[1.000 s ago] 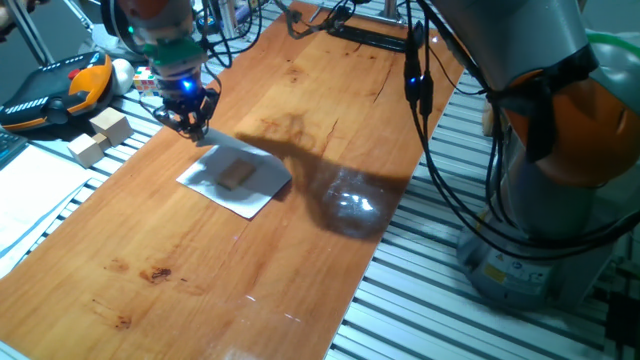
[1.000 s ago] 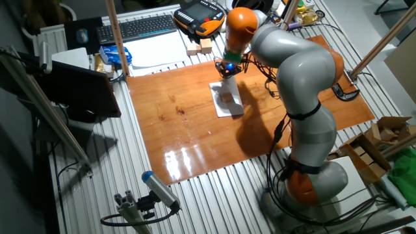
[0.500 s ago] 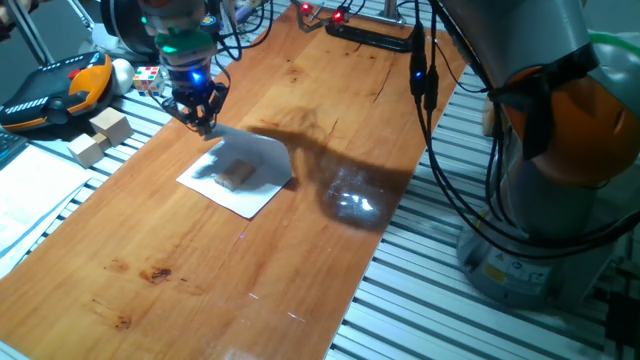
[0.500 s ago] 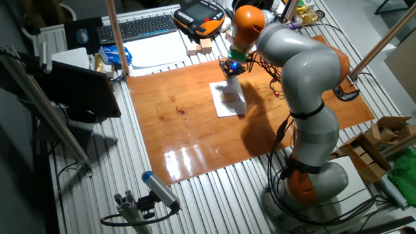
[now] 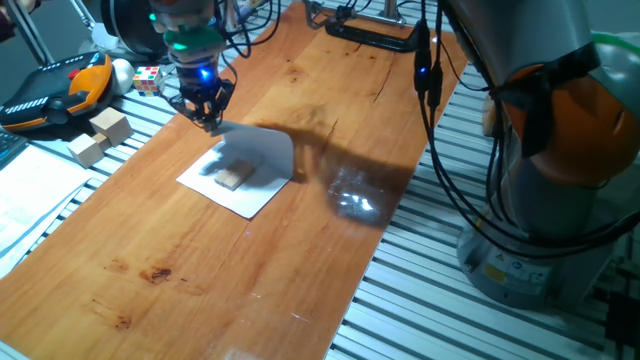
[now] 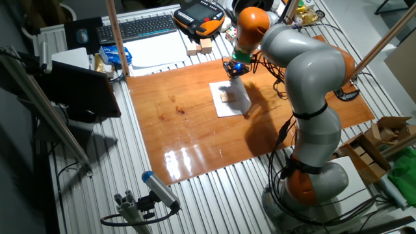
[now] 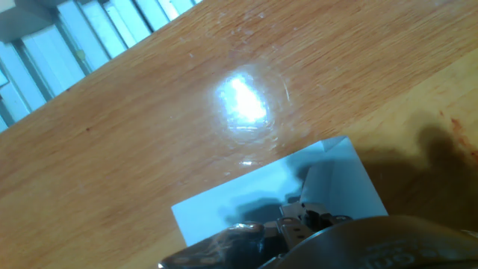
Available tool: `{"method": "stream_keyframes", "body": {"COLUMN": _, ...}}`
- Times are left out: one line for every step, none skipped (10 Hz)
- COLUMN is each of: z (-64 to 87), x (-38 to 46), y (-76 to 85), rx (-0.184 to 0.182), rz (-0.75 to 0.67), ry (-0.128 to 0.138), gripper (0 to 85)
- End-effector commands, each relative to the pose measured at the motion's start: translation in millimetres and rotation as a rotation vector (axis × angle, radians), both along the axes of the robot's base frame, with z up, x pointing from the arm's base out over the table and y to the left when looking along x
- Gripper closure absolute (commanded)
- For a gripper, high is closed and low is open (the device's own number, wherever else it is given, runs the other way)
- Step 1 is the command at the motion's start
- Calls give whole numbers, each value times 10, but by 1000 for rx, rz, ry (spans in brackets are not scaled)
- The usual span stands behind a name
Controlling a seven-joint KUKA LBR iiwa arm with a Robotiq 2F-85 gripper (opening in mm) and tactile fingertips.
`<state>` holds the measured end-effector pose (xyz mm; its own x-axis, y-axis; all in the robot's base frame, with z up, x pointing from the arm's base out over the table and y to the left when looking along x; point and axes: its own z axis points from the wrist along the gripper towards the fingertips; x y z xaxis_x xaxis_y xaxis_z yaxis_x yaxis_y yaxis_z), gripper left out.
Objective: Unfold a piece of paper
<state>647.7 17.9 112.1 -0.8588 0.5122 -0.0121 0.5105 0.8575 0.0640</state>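
One fixed view is being filled, from left to right, by an orange and black pendant [image 5: 62,85], two pale wooden blocks [image 5: 98,135] on the slatted surround, and the wooden bench [image 5: 300,215]. Above the bench's left part the end effector [image 5: 207,115] is being held, pinched on the upper flap of the piece of paper [image 5: 245,168], whose raised corner is being kept clear of the lower half lying flat on the wood. A small tan block [image 5: 232,179] is being uncovered on that lower half. Further right, a glare patch is being thrown on the wood, and the grey and orange arm [image 5: 540,120] is being seen at the edge.

From the other fixed view, a keyboard [image 6: 133,27] is being shown at the left, then the paper [image 6: 231,99] near the bench's far edge, with the end effector [image 6: 235,68] at its far corner.

Through the hand view, the white sheet [image 7: 299,190] is being seen below the glare, partly hidden by the fingers [image 7: 302,217].
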Motion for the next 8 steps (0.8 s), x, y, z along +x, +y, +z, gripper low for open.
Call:
{"method": "stream_keyframes", "body": {"z": 7, "x": -12, "y": -15, "rx": 0, "rz": -1, "ry": -1, "gripper": 830}}
{"method": "stream_keyframes", "body": {"z": 10, "x": -30, "y": -42, "rx": -14, "rz": 4, "ry": -9, "gripper": 830}}
{"method": "stream_keyframes", "body": {"z": 3, "x": -41, "y": -70, "rx": -15, "rz": 10, "ry": -14, "gripper": 830}}
{"method": "stream_keyframes", "body": {"z": -4, "x": -51, "y": -97, "rx": -13, "rz": 15, "ry": -16, "gripper": 830}}
{"method": "stream_keyframes", "body": {"z": -12, "x": -58, "y": -116, "rx": -13, "rz": 15, "ry": -16, "gripper": 830}}
{"method": "stream_keyframes", "body": {"z": -23, "x": -62, "y": -131, "rx": -5, "rz": 16, "ry": -13, "gripper": 817}}
{"method": "stream_keyframes", "body": {"z": -29, "x": -67, "y": -143, "rx": -2, "rz": 20, "ry": -9, "gripper": 767}}
{"method": "stream_keyframes", "body": {"z": -35, "x": -70, "y": -150, "rx": -15, "rz": 26, "ry": -10, "gripper": 720}}
